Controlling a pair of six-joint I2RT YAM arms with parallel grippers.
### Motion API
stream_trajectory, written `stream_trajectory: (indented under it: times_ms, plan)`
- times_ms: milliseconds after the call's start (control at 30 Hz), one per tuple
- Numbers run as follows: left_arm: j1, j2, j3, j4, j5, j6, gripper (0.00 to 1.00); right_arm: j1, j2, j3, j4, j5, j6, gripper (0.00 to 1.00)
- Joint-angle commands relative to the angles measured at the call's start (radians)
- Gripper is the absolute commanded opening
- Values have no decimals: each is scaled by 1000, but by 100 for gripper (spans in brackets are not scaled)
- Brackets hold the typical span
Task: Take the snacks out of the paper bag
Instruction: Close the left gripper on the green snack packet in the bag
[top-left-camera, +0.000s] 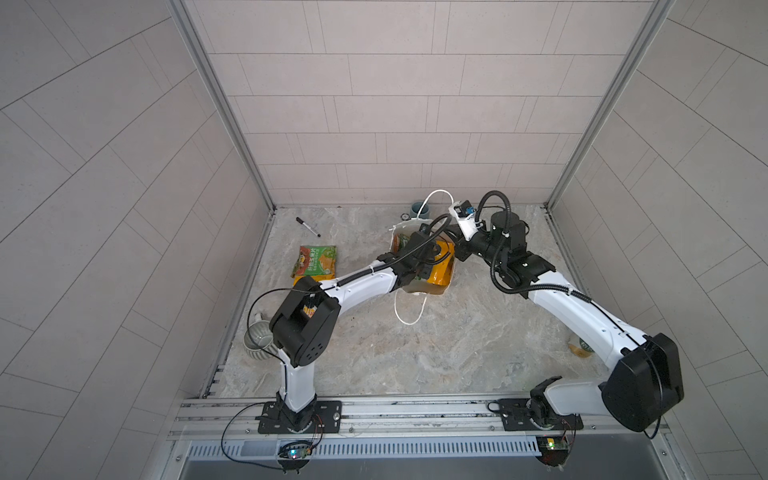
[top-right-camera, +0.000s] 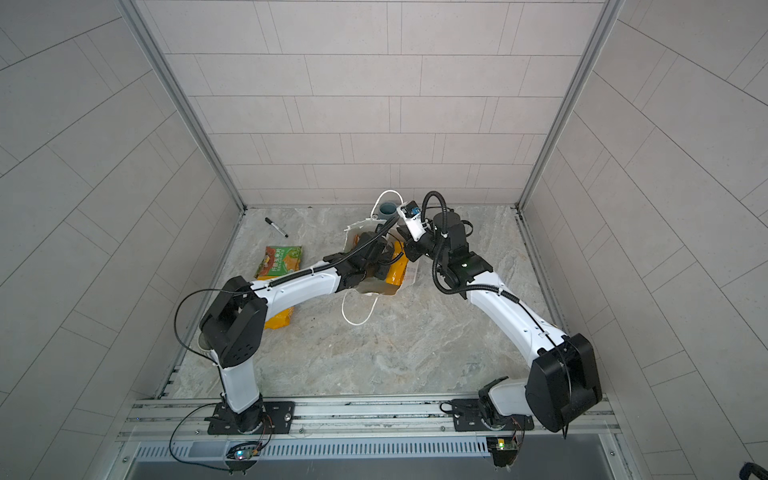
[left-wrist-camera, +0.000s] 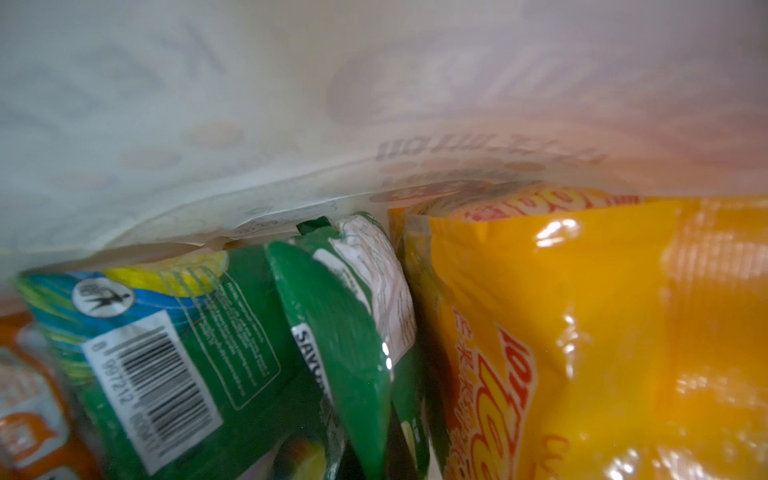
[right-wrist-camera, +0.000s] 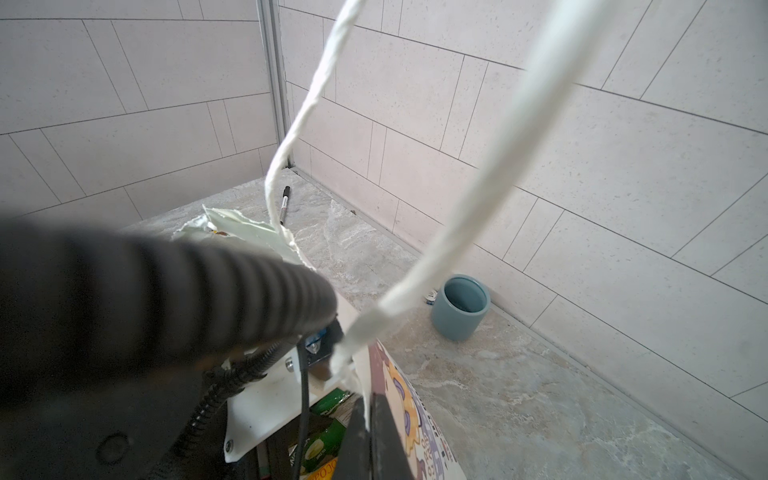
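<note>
The right gripper (right-wrist-camera: 368, 432) is pinching fully closed on the rim of the paper bag (right-wrist-camera: 415, 411). In the right wrist view its dark fingers (right-wrist-camera: 386, 440) are pressing together with the white paper edge caught between them, right where a cord handle (right-wrist-camera: 478, 187) is rooted. The left gripper (top-left-camera: 429, 268) is reaching down through the bag's mouth. Its jaws are standing a little apart with a green packet's edge between them. Their dark tips are showing at the bottom of its own wrist view but are buried in both top views, so whether they are gripping the packet cannot be told.

The bag is standing upright on the marble tabletop (top-left-camera: 457, 353) just in front of the grey-blue cup (top-left-camera: 417, 208). Its torn rim is gaping, one handle is arching up beside the cup, and the other handle (top-left-camera: 409, 316) is trailing on the table on the side away from the cup. Inside, a green packet (left-wrist-camera: 187, 353) with a barcode is leaning against an orange-yellow packet (left-wrist-camera: 582, 332), both glossy. A green-and-orange packet (top-left-camera: 314, 261) is lying flat well apart from the cup, past the bag. A yellow packet (top-right-camera: 279, 318) is showing under the left arm (top-right-camera: 299, 286), farther still from the cup.
</note>
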Motion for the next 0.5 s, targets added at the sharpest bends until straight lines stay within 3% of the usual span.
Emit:
stream_trajectory:
  times_ms: [0, 467]
  plan:
    - [5, -74, 4, 14, -11, 3, 0, 3, -39, 27, 58, -4, 5, 0]
    - [-2, -284, -58, -2, 28, -16, 0, 3, -33, 39, 50, 0, 9, 0]
